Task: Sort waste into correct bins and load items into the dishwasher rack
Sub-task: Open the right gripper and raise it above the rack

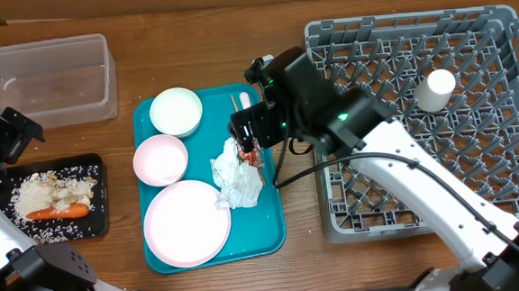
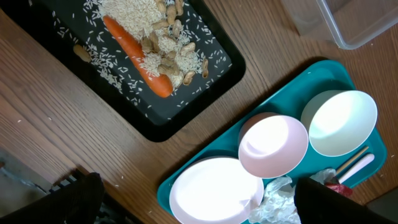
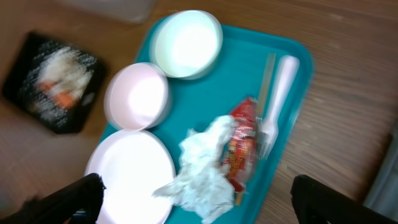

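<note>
Right fingers (image 3: 74, 199) spread wide above the napkin (image 1: 236, 178) and wrapper (image 1: 249, 153) by the teal tray's (image 1: 269, 226) right edge, rack (image 1: 336, 224) close beside. Left fingers (image 2: 81, 199) wide too, near the black tray (image 1: 101, 187).

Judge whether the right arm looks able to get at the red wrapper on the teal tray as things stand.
Probably yes: the right gripper hangs open above the red wrapper, whose top lies mostly bare between the napkin and the fork.
</note>
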{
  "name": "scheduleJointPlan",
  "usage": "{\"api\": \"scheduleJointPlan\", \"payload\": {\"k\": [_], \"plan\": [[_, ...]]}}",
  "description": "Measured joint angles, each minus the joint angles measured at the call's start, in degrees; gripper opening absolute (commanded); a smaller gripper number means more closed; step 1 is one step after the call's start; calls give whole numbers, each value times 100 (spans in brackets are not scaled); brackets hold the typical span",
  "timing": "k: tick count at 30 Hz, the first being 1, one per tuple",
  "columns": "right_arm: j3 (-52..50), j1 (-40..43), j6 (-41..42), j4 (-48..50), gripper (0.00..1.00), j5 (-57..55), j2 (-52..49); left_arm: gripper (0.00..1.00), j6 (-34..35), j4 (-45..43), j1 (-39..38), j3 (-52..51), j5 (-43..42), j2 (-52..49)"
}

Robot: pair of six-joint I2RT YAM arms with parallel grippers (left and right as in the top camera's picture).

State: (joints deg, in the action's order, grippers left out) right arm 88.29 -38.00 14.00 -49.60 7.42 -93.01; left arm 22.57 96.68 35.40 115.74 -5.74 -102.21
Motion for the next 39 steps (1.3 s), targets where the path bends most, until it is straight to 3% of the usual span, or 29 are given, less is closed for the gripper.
{"api": "scheduleJointPlan", "payload": {"k": [4, 8, 15, 21, 39], "plan": [[0, 48, 769, -249, 100, -1322, -39, 100, 0, 0, 0, 0, 0, 0], [0, 669, 1196, -632, 100, -1980, -37, 100, 0, 0, 0, 0, -2, 0], [0, 2330, 1436, -1207, 100, -2240, -37, 100, 0, 0, 0, 0, 0, 0], [0, 3082, 1473, -1054, 100, -1655, -37, 100, 0, 0, 0, 0, 0, 0], [0, 3158, 1475, -1040, 100, -1270, -37, 100, 20, -160, 0, 0, -70, 0]]}}
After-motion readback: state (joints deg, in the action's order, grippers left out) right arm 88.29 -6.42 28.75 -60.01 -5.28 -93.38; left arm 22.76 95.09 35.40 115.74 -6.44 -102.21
